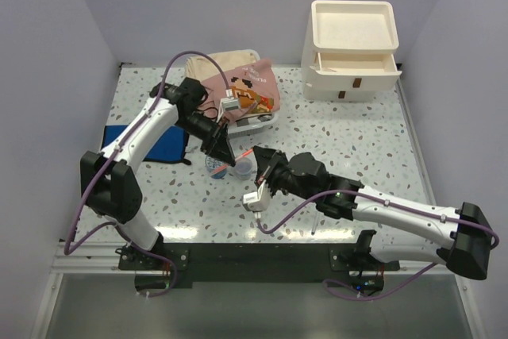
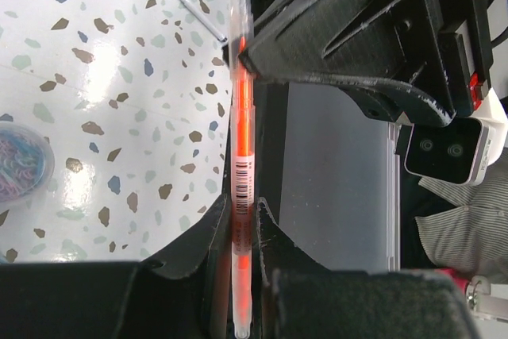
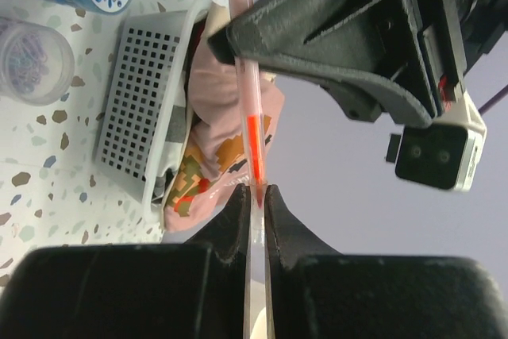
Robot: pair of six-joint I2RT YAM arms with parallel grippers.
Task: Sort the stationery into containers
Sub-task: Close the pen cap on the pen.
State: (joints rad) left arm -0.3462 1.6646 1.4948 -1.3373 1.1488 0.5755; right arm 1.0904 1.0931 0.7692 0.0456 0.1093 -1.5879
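An orange pen [image 1: 245, 153] hangs above the middle of the surface, clamped mid-barrel and near one end. The left arm's fingers [image 2: 205, 245] pinch its barcoded barrel and the right arm's fingers [image 3: 232, 224] pinch that end. It looks light, stiff and slick, so a mid-barrel hold would suit it best. The cream drawer unit [image 1: 349, 85] stands at 1 o'clock with its top drawer pulled out.

Mid-table, slim orange pen [image 1: 244, 154] between left claw [image 1: 227, 155] and right claw [image 1: 265, 163]

Bright, even overhead light; soft shadows; pale glare on table [image 2: 95, 77]
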